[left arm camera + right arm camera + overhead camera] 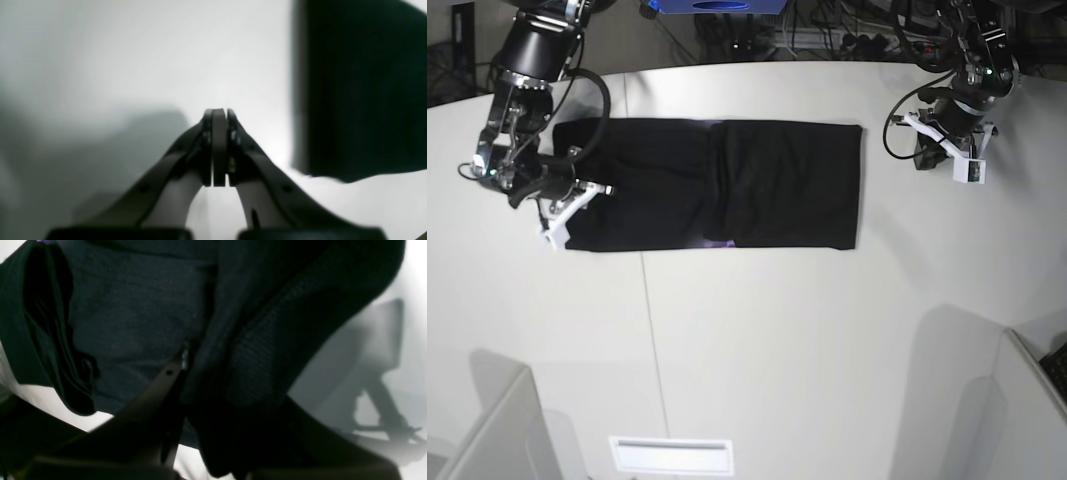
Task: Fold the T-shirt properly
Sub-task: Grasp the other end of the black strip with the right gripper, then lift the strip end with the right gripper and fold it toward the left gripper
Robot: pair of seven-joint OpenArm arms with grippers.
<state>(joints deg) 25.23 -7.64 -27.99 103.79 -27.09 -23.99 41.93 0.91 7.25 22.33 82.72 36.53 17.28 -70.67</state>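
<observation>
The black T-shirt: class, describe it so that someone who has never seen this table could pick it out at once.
On the wide white table lies one long dark strip: the T-shirt, folded into a flat band. The right pincer is shut on its end, and the left pincer is shut beyond the other end, touching nothing. It is the only cloth there, black against the pale top.

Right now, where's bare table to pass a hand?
Free: the wide near half of the table below the shirt, and the strip between the shirt and left gripper. Crowded: the shirt's other end, where the right gripper pinches it.
</observation>
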